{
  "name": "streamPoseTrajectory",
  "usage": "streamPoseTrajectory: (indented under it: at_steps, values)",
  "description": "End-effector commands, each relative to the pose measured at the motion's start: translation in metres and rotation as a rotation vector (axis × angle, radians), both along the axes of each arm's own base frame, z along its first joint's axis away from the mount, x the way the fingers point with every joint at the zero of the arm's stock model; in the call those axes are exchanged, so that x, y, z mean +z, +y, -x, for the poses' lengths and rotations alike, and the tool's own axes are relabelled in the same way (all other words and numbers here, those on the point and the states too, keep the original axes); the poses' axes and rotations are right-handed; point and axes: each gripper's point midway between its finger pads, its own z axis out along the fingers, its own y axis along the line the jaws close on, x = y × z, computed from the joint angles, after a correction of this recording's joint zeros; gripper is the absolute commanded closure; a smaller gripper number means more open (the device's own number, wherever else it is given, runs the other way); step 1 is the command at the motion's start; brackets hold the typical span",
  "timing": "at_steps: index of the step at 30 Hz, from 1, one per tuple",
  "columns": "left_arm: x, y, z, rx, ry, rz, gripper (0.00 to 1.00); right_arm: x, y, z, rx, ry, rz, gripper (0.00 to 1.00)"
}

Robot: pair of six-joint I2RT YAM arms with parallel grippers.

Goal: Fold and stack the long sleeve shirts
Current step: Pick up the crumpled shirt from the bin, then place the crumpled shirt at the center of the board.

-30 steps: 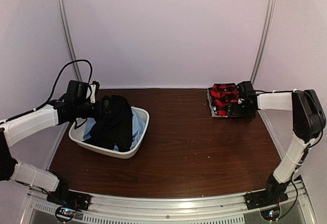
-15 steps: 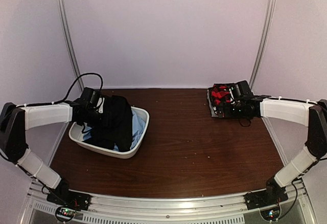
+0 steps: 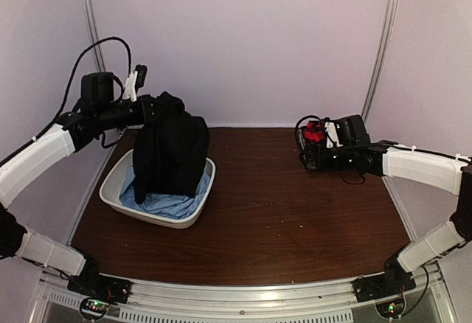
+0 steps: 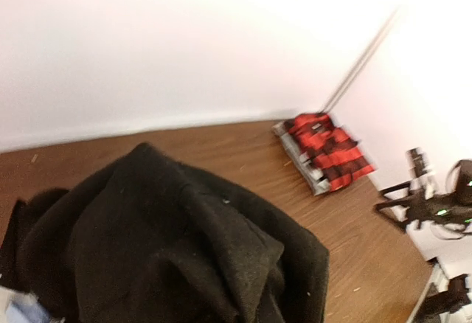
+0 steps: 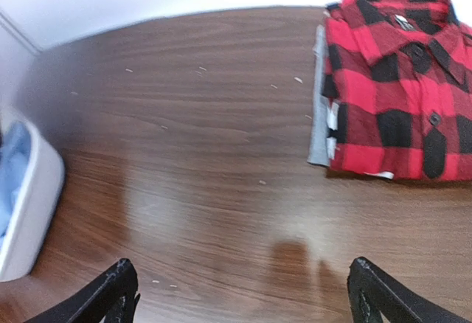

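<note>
The black shirt (image 3: 171, 150) hangs in a bunch from my left gripper (image 3: 155, 107), which is shut on its top, high over the white basin (image 3: 193, 218). In the left wrist view the black shirt (image 4: 162, 249) fills the lower frame and hides the fingers. A light blue shirt (image 3: 173, 202) lies crumpled in the basin under it. The red-and-black plaid shirt (image 5: 398, 94) lies folded at the far right of the table, also in the top view (image 3: 316, 133). My right gripper (image 5: 243, 301) hovers open over bare wood just left of the plaid shirt, nothing between its fingers (image 5: 110, 293).
A grey folded layer (image 5: 318, 116) shows under the plaid shirt. The basin's rim (image 5: 33, 212) sits at the left edge of the right wrist view. The brown table (image 3: 295, 220) is walled by white panels at the back and sides. My right arm (image 4: 431, 206) shows in the left wrist view.
My left gripper shut on the black shirt and lifted it up out of the basin. The right gripper drew back left off the plaid shirt, still open.
</note>
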Motion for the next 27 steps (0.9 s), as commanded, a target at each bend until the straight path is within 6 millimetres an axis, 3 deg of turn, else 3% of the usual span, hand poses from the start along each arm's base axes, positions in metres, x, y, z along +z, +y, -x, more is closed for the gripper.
streamPoseTrajectory:
  at_steps: [1,4,6,9,11,15,20,23,27]
  values:
    - [0.153,-0.061,0.033,-0.348,-0.311,0.280,1.00,0.075,0.068,0.013,0.263,-0.155,-0.331,0.00]
    - [0.200,-0.100,0.053,-0.501,-0.392,0.378,1.00,0.130,0.106,0.032,0.438,-0.259,-0.504,0.00]
    - [0.215,-0.126,0.057,-0.576,-0.415,0.416,1.00,0.164,0.126,0.047,0.532,-0.317,-0.585,0.00]
    - [0.225,-0.160,0.057,-0.643,-0.414,0.442,1.00,0.199,0.141,0.066,0.616,-0.378,-0.666,0.00]
    - [0.227,-0.179,0.057,-0.678,-0.409,0.455,1.00,0.211,0.144,0.074,0.636,-0.399,-0.703,0.00]
    - [0.222,-0.210,0.058,-0.734,-0.381,0.488,1.00,0.224,0.145,0.084,0.663,-0.436,-0.751,0.00]
    - [0.202,-0.232,0.050,-0.760,-0.317,0.517,1.00,0.230,0.140,0.092,0.668,-0.470,-0.748,0.04]
    - [0.176,-0.247,0.040,-0.780,-0.254,0.512,1.00,0.214,0.118,0.076,0.503,-0.437,-0.647,0.06]
    - [0.127,-0.273,0.028,-0.803,-0.135,0.482,1.00,0.189,0.060,0.048,0.168,-0.404,-0.452,0.09]
